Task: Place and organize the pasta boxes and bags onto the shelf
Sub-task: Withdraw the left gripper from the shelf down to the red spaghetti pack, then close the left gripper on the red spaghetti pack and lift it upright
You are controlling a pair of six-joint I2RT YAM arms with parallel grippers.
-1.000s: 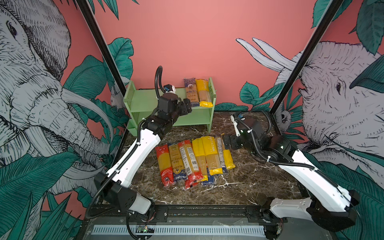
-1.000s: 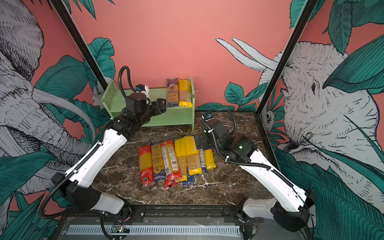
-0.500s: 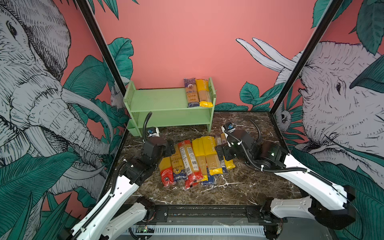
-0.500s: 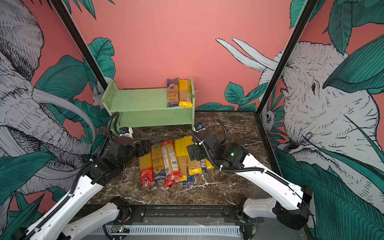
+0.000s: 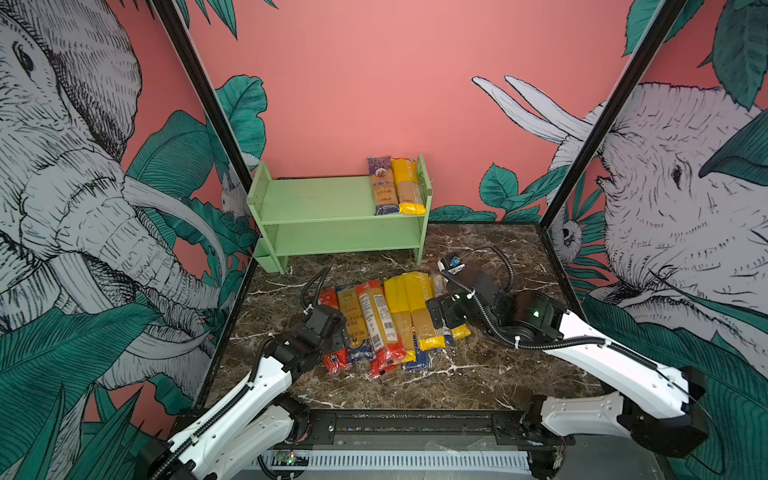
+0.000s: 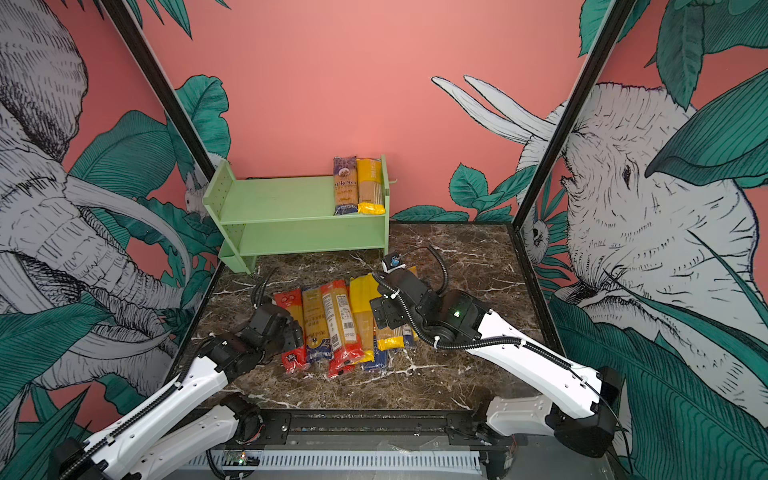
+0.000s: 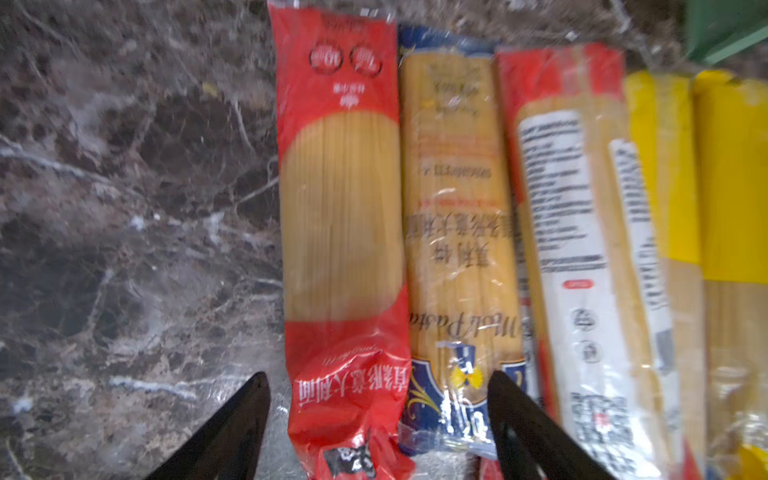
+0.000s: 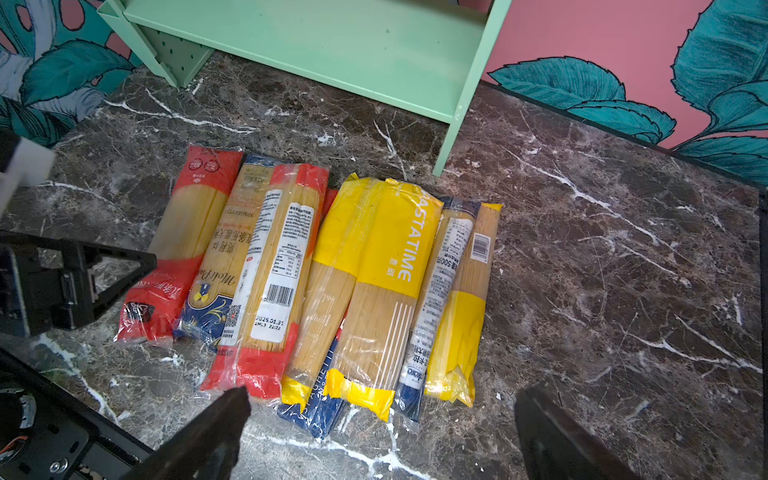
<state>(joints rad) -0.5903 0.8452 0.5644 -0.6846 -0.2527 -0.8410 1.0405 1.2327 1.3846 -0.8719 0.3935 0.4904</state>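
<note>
Two packs point(image 5: 397, 185) are lying on the shelf point(image 5: 320, 199) and a pile point(image 5: 390, 320) is waiting on the tabletop point(image 5: 498, 374); the left pincer point(image 7: 378, 376), over the red pack point(image 7: 340, 208), and the right pincer point(image 8: 384, 395) are gaping wide, holding nothing; packs are looking light, stiff, slippery, so pinching the middle seems best.

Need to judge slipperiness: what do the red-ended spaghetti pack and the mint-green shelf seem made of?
Red-ended spaghetti pack: thin glossy plastic film, crinkled with glare. Mint-green two-tier shelf: probably painted wood or board, matte, flat panels with peg holes.
</note>
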